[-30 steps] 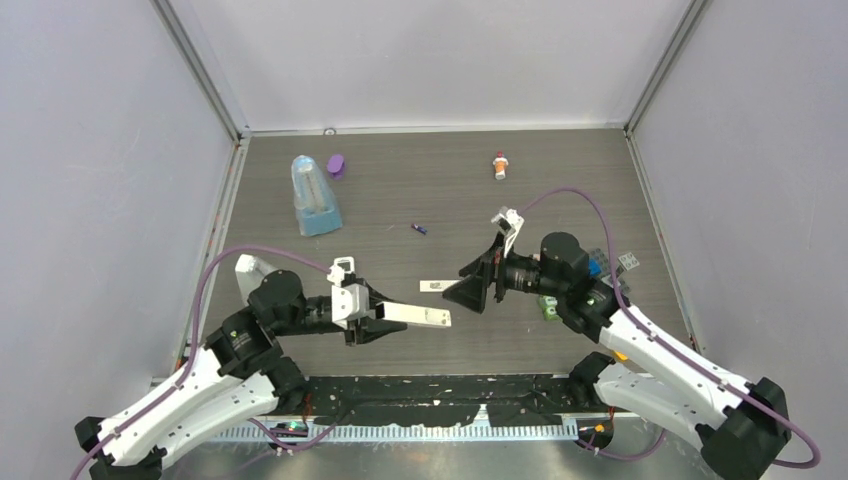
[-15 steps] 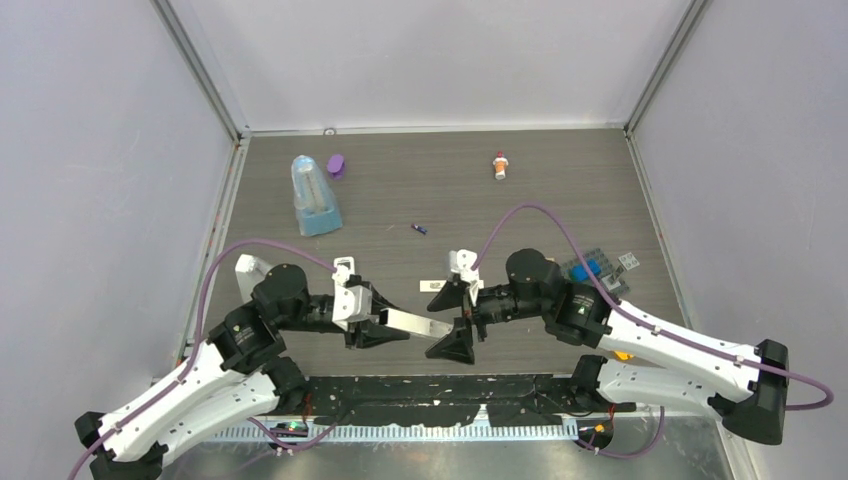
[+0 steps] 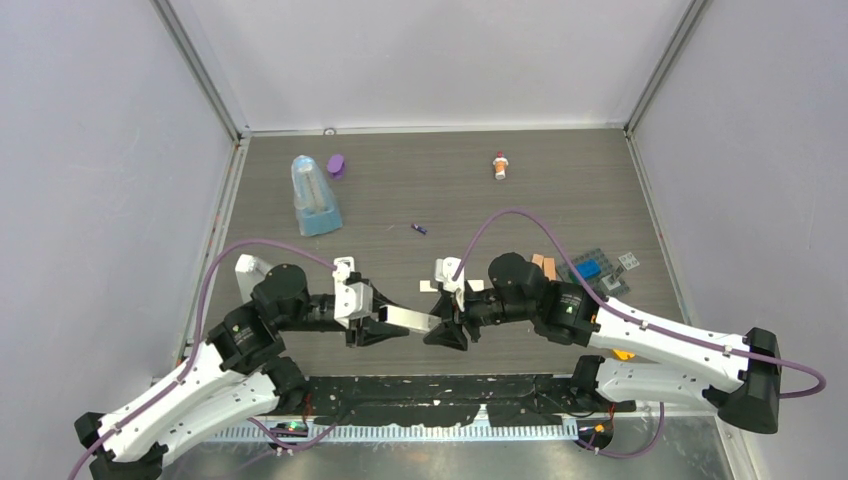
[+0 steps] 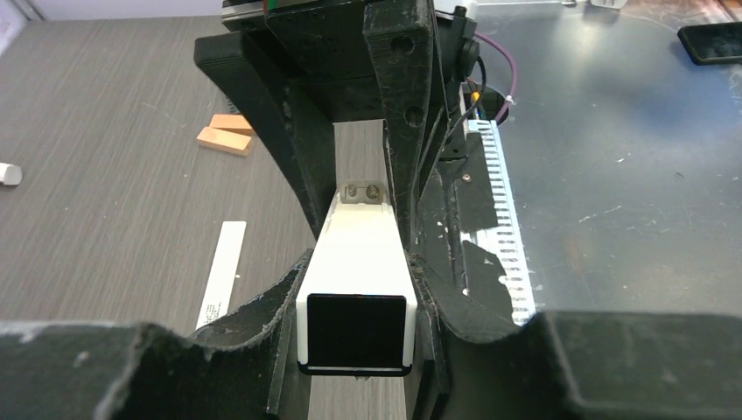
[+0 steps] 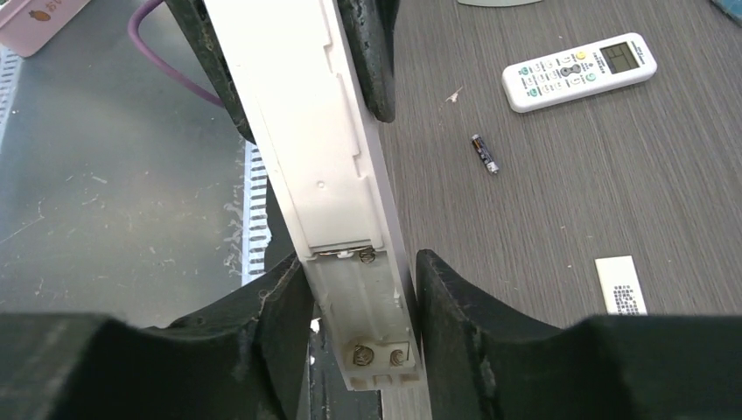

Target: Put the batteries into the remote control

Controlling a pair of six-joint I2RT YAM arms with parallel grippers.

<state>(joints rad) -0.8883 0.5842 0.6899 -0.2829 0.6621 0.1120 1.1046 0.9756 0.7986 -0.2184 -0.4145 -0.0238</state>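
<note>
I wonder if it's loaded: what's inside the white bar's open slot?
Just metal springs in the slot of the white bar, nothing else. Past the slot, its shell hides the inside.

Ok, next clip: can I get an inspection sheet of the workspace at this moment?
Surface: dark wood-grain table, black tape along its near edge.
Job's things: remote control lying screen up; a dark battery near it; a purple battery mid-table; other batteries not seen.
Clutter: translucent blue container, small purple piece, red-and-white bottle, wooden blocks, printed white strip.
Grippers: left gripper shut on white bar; right gripper straddles its open, empty battery bay, grip unclear.
Cables: purple cable arching over each arm.
Surroundings: pale walls on three sides.
</note>
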